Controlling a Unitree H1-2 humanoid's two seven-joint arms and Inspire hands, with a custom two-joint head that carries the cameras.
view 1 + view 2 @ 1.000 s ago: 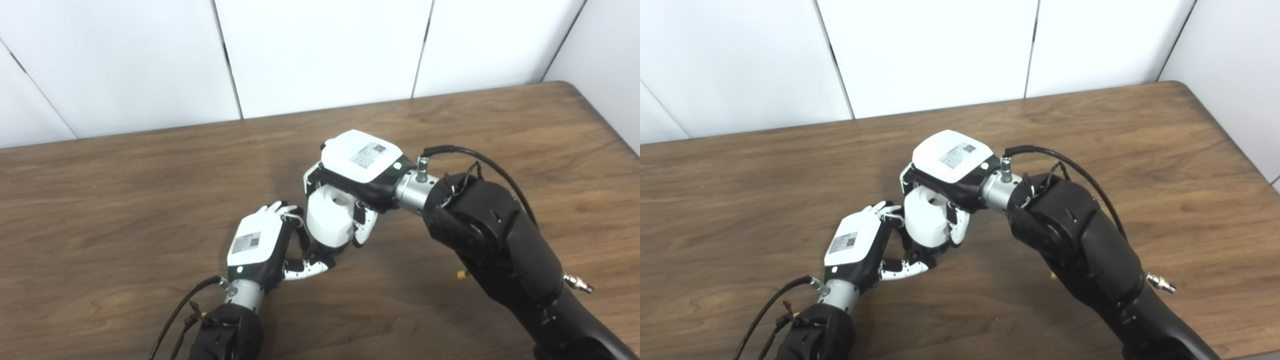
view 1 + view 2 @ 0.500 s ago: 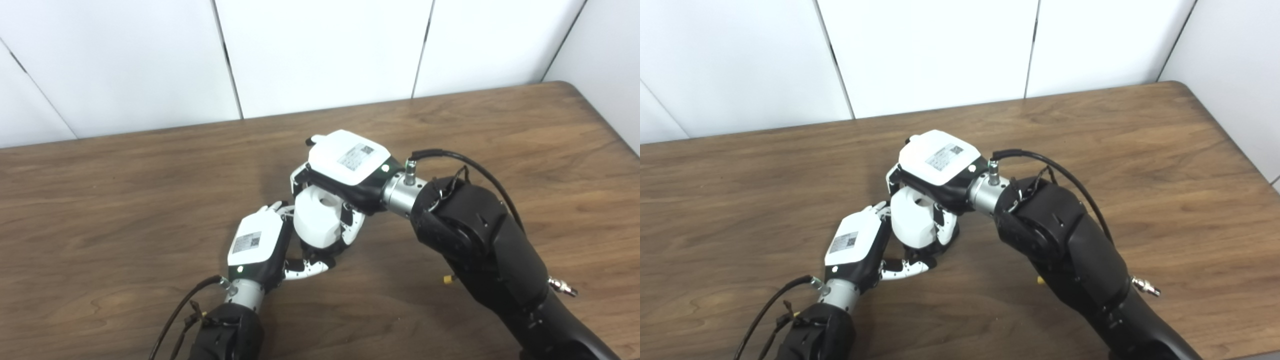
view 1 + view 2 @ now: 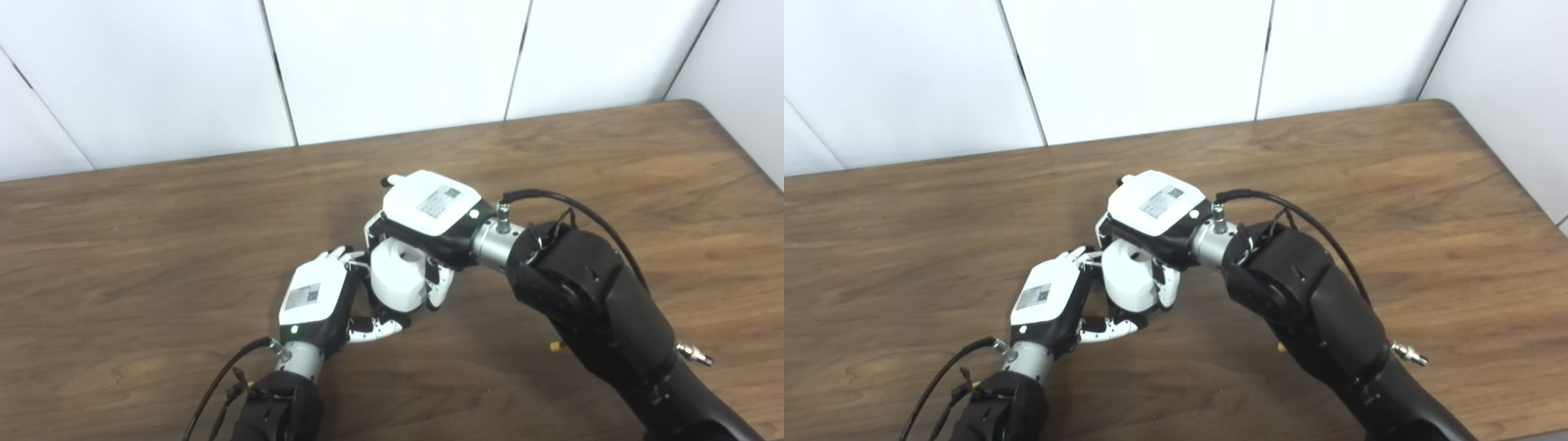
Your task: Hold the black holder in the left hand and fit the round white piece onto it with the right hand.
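Note:
My right hand (image 3: pixel 430 210) comes in from the right, palm down, and is shut on the round white piece (image 3: pixel 399 279), a short cylinder with a hole in its top face. The piece hangs just above the table, against the fingers of my left hand (image 3: pixel 314 296). That hand stands at the lower centre with its fingers and thumb (image 3: pixel 1107 328) curled around something dark beneath the piece. This is the black holder, almost wholly hidden by the piece and both hands. Whether the piece is seated on the holder cannot be seen.
The brown wooden table (image 3: pixel 122 245) stretches to a white panelled wall (image 3: pixel 392 61) at the back and ends at a rounded corner on the far right (image 3: pixel 704 107). A black cable (image 3: pixel 569 199) loops over my right wrist.
My right hand with the white piece swung left toward my left hand, then shifted slightly right and lower. The piece now sits lower against the left fingers. My left hand has stayed put.

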